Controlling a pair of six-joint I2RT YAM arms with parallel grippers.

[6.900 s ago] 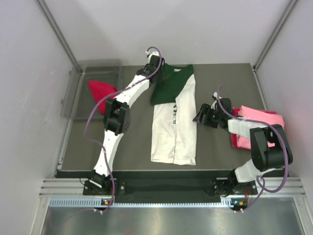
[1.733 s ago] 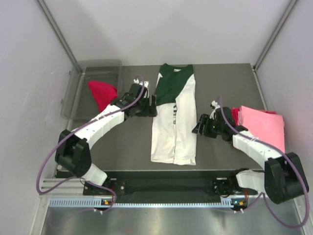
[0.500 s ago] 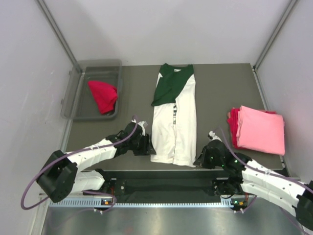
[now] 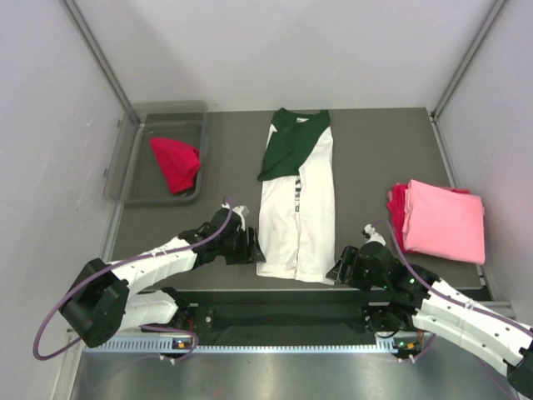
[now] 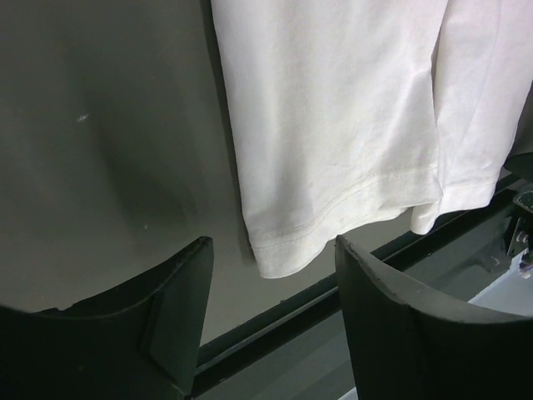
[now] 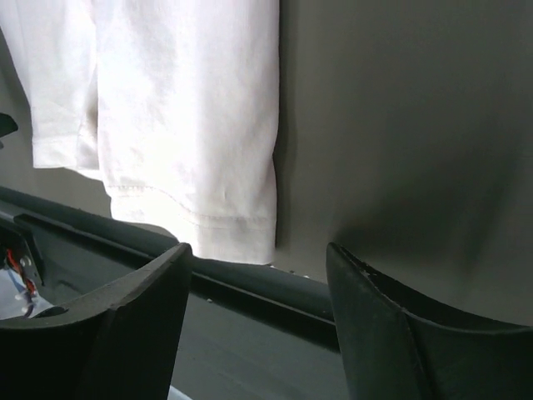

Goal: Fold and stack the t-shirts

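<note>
A white t-shirt with dark green shoulders (image 4: 297, 208) lies folded lengthwise into a narrow strip in the middle of the table, its hem at the near edge. My left gripper (image 4: 250, 250) stands open beside the hem's left corner (image 5: 279, 258), nothing between its fingers. My right gripper (image 4: 340, 271) is open beside the hem's right corner (image 6: 241, 233), also empty. A folded pink t-shirt (image 4: 443, 221) rests on a crimson one (image 4: 396, 208) at the right. Another red t-shirt (image 4: 176, 163) lies in the bin.
A clear grey plastic bin (image 4: 141, 125) sits at the back left. The table's near edge with its dark rail (image 5: 333, 292) runs just below both grippers. White walls enclose the table on three sides.
Both arms have come down, the left from the green shoulders and the right from mid-table, to the shirt's near hem. Over the last half second the right gripper shifted slightly and its jaws spread; the shirt has not moved.
</note>
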